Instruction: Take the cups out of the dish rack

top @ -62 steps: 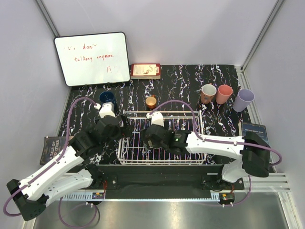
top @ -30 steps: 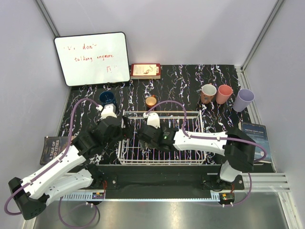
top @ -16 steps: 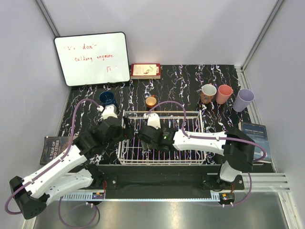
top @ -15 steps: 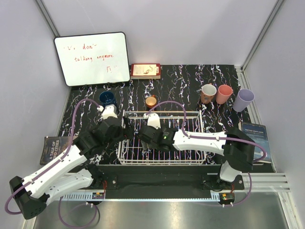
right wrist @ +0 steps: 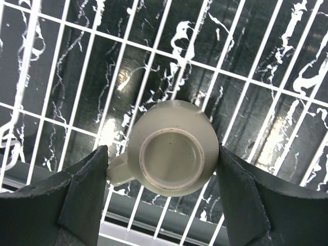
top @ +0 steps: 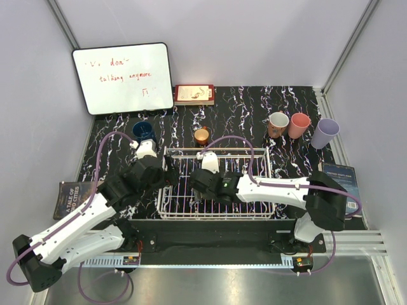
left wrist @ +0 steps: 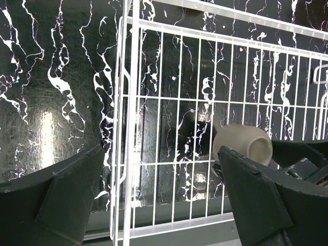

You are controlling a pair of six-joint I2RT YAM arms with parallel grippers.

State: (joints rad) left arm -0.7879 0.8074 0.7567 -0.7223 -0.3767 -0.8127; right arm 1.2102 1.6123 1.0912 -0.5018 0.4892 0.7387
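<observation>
Right gripper (right wrist: 163, 149) straddles the inverted beige mug (right wrist: 171, 159), grip unconfirmed; we risk its lower-left handle (right wrist: 117, 174) catching a finger and twisting it loose.

The whiteboard (top: 123, 77) at the worktop's (top: 241, 108) far left corner is showing red handwriting, partly reading "talking anymore". The book (top: 71, 194) at the left edge is displaying "A TALE OF TWO CITIES".

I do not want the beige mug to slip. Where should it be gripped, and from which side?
Grip the round wall of the beige mug, coming straight down from above: it stands upside down in the rack, base up. Put the right fingers on opposite sides, clear of the handle, which sticks out sideways and would probably spoil the grip.
</observation>
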